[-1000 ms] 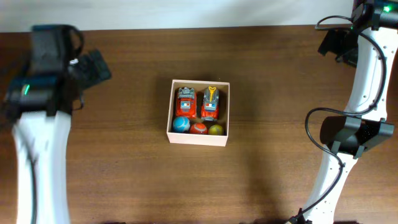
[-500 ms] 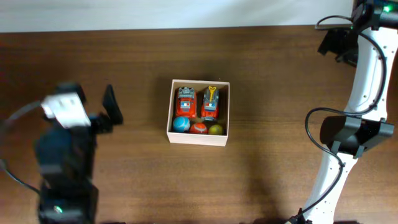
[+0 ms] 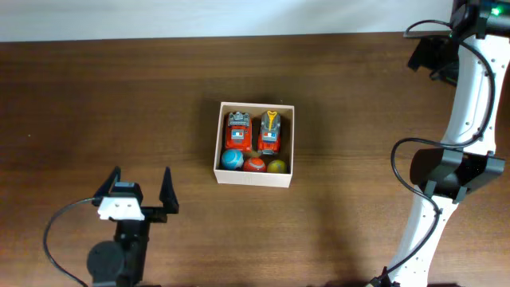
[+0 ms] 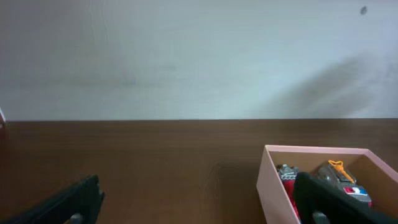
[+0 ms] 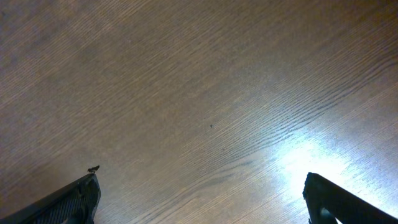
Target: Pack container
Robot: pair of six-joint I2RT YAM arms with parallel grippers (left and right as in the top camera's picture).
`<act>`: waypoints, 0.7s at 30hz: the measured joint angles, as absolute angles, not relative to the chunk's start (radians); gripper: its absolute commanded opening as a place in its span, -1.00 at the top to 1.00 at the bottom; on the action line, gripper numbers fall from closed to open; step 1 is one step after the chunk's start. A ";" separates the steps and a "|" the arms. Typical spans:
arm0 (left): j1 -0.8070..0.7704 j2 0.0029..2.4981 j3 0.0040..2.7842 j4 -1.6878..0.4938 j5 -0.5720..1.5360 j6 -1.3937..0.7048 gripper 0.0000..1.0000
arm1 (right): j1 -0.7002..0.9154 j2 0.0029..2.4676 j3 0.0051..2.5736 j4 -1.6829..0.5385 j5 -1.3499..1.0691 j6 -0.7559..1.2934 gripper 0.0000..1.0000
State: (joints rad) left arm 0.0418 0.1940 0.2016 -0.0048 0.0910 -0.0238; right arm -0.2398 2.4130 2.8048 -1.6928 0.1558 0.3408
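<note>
box looks full | left gripper, right gripper wide open, empty | I park both well away, no bumping box

Open table all round the container — inside, toys crowded close together.

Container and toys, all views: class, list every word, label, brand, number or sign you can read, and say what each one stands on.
Readable text: none in any view.
Toy truck with the yellow part: a small red and blue mark on its white side, too blurred to read.
Other toy truck: no lettering can be made out.
Container: plain walls, no print visible.
</note>
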 measured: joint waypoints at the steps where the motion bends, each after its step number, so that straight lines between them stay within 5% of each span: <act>1: 0.042 0.179 0.189 -0.002 0.092 -0.016 -0.99 | -0.240 2.413 2.805 -1.693 0.156 0.340 -0.97; 21: 0.042 0.015 0.016 -0.071 0.098 0.095 -0.98 | -0.240 2.413 2.805 -1.693 0.156 0.341 -0.97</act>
